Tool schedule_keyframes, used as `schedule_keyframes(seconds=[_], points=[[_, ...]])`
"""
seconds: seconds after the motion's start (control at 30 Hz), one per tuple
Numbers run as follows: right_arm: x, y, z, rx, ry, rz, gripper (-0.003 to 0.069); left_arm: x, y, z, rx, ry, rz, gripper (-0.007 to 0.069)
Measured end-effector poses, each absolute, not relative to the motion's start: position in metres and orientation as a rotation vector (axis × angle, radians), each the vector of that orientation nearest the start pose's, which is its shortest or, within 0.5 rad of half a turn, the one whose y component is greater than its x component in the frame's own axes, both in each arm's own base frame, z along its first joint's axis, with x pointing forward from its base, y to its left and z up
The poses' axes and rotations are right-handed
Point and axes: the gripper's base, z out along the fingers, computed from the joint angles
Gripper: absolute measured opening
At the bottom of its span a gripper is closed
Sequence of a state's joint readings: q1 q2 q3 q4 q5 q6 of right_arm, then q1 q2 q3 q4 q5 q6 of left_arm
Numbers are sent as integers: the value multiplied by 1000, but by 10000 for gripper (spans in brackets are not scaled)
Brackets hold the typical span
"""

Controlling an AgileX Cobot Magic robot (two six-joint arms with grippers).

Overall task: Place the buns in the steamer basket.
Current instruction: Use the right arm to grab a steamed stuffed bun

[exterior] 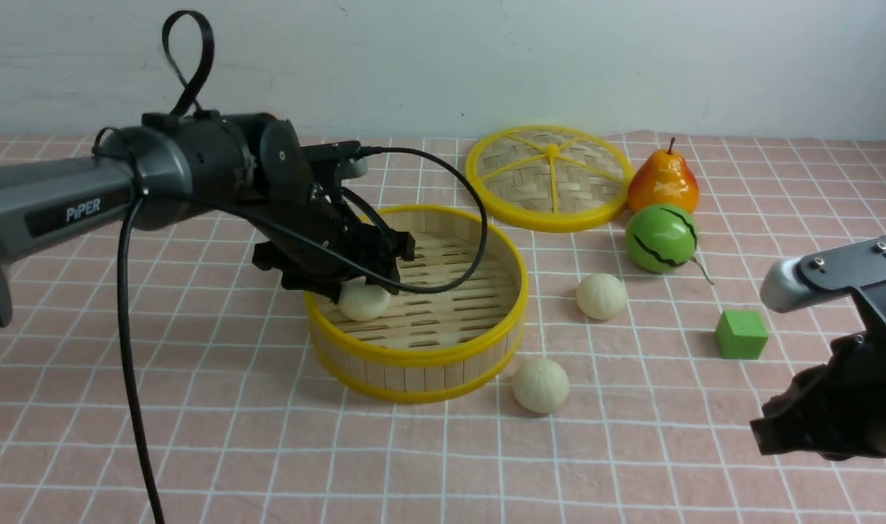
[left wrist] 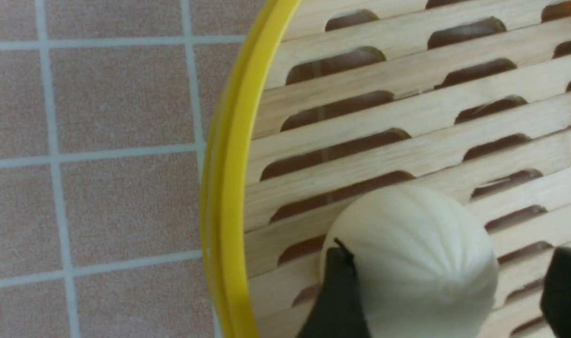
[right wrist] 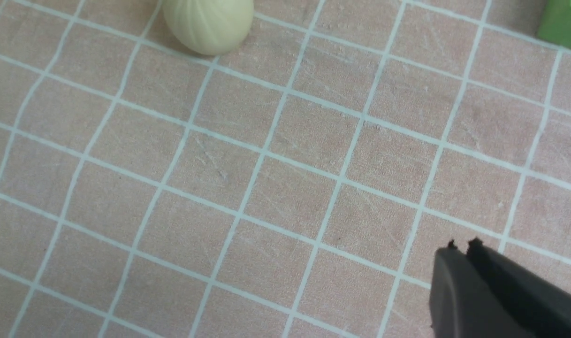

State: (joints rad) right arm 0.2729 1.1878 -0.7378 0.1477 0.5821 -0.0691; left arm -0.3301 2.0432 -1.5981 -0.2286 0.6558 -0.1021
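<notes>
The steamer basket (exterior: 421,356) stands mid-table, with its yellow rim (left wrist: 224,188) running through the left wrist view. One bun (exterior: 364,300) rests on the basket's slotted floor near its left wall. My left gripper (exterior: 362,287) hangs over that bun (left wrist: 412,253) and is open: one finger (left wrist: 337,291) lies against the bun's side and the other finger (left wrist: 564,286) stands clear of it. Two more buns (exterior: 601,295) (exterior: 541,385) lie on the cloth to the right of the basket. My right gripper (exterior: 763,437) is low at the near right, shut and empty (right wrist: 461,246), with a bun (right wrist: 208,23) ahead of it.
A flat woven lid (exterior: 550,177) lies at the back. To its right are a pear (exterior: 662,182) and a green striped ball (exterior: 661,238). A green cube (exterior: 740,334) (right wrist: 564,23) sits near my right arm. My left arm's cable (exterior: 479,218) loops over the basket.
</notes>
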Motion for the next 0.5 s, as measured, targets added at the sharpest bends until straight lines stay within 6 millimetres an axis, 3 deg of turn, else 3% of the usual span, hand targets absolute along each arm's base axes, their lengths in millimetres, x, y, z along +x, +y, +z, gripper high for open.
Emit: schedule_keyframes(seconds=[0.03,0.13,0.17,0.2,0.23,0.3,0.33,0.47,0.5], points=[[216,68,258,-317,2502,233,32,425,-159,227,121,2596,-412,610],[216,68,258,-321,2501,234,32,422,-159,251,133,2568,-427,631],[216,68,258,-321,2501,234,32,420,-159,266,142,2556,-436,628],[216,68,257,-321,2502,233,32,420,-159,266,143,2557,-437,627],[216,69,257,-322,2509,234,32,416,-159,283,156,2548,-445,612],[218,69,256,-323,2526,237,32,412,-158,296,161,2542,-453,594],[224,72,253,-322,2565,245,38,402,-156,325,170,2530,-470,549],[252,83,250,-292,2627,291,84,360,-145,395,212,2493,-500,409],[265,87,251,-278,2629,310,112,333,-136,425,237,2445,-509,335]])
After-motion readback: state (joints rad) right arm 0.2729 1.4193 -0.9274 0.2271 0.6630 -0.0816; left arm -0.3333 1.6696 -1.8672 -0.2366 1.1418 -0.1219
